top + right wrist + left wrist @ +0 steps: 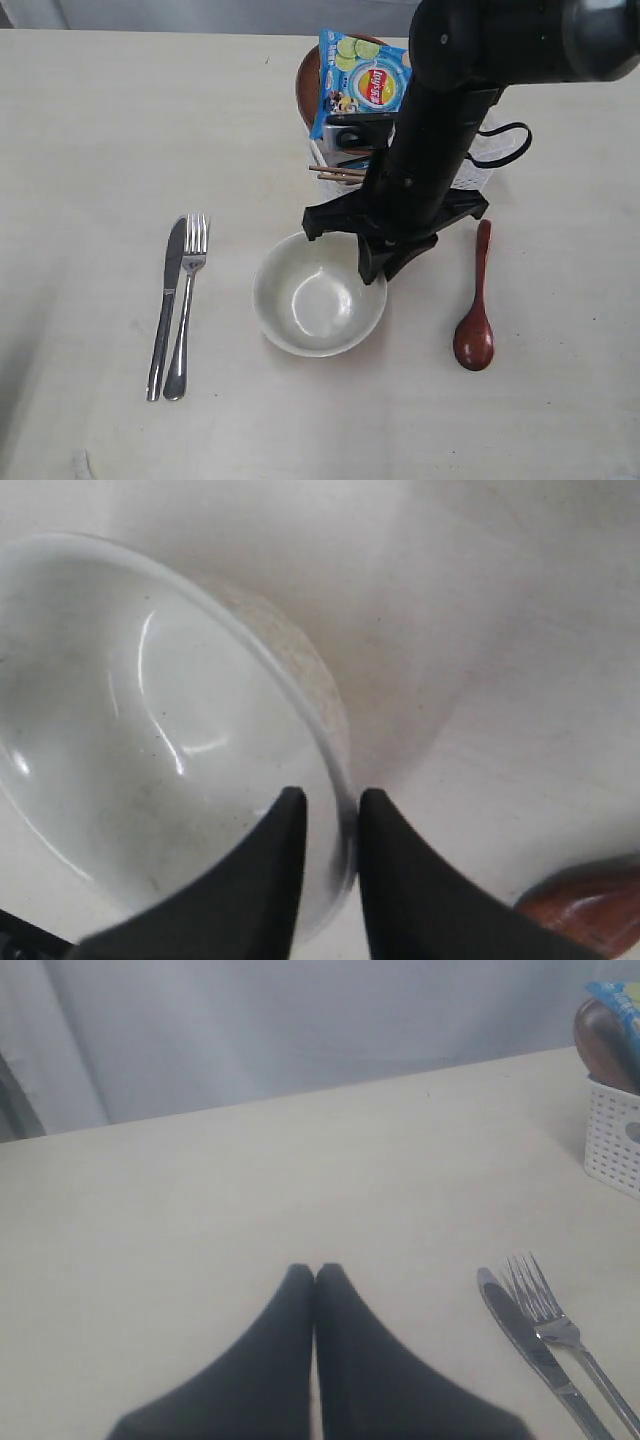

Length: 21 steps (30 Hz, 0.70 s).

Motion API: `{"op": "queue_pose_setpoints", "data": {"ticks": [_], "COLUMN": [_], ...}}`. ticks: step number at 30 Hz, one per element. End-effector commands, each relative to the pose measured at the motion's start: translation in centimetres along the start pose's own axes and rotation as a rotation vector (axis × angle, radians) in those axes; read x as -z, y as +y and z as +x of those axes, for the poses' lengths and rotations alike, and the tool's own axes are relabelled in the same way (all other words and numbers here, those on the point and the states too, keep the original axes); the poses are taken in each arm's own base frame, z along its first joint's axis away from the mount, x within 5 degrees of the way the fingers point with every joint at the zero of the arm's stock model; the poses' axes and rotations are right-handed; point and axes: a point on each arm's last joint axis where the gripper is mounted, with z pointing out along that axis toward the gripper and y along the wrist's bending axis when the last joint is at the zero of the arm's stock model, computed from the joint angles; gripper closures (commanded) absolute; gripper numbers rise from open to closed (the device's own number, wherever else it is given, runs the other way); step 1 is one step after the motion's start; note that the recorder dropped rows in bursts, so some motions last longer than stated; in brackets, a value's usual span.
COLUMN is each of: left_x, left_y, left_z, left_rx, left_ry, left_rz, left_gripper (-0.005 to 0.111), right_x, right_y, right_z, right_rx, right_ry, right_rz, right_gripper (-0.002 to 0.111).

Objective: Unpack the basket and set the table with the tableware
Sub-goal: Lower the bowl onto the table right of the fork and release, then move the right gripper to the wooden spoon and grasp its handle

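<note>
The off-white bowl [318, 295] [120, 710] stands on the table [100, 130], in the middle near the front. My right gripper [372, 270] [332, 805] straddles its rim, open a little: one finger is inside with a gap to the rim, the other against the outer wall. The steel knife [165, 310] [525, 1340] and fork [187, 300] [560, 1330] lie side by side at the left. The red-brown spoon [477, 300] [590, 905] lies at the right. The white basket [478, 170] [612, 1145] behind the arm holds the brown plate [308, 85] and chopsticks. My left gripper [315, 1270] is shut and empty over bare table.
A blue chip bag [362, 85] [615, 1000] leans upright in the basket against the plate. The right arm hides most of the basket in the exterior view. A black cable loop [505, 145] hangs by the arm above the basket's right end.
</note>
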Motion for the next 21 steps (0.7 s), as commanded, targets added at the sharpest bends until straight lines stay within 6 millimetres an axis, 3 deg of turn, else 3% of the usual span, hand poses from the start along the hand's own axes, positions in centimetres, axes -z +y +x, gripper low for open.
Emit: {"op": "queue_pose_setpoints", "data": {"ticks": [1, 10, 21], "left_x": [0.0, 0.0, 0.0], "left_y": [0.0, 0.0, 0.0], "left_z": [0.1, 0.1, 0.1], "left_rx": [0.009, 0.009, 0.009], "left_ry": [-0.002, -0.002, -0.002], "left_rz": [0.000, 0.000, 0.000], "left_gripper": [0.107, 0.107, 0.107], "right_x": [0.1, 0.5, 6.3], "right_y": [0.1, -0.4, -5.1], "right_z": [-0.5, -0.2, 1.9], "right_rx": [0.015, 0.044, -0.127], "right_ry": [-0.043, -0.031, -0.080], "right_rz": [0.000, 0.056, 0.186], "right_gripper": [0.068, 0.063, 0.063]}}
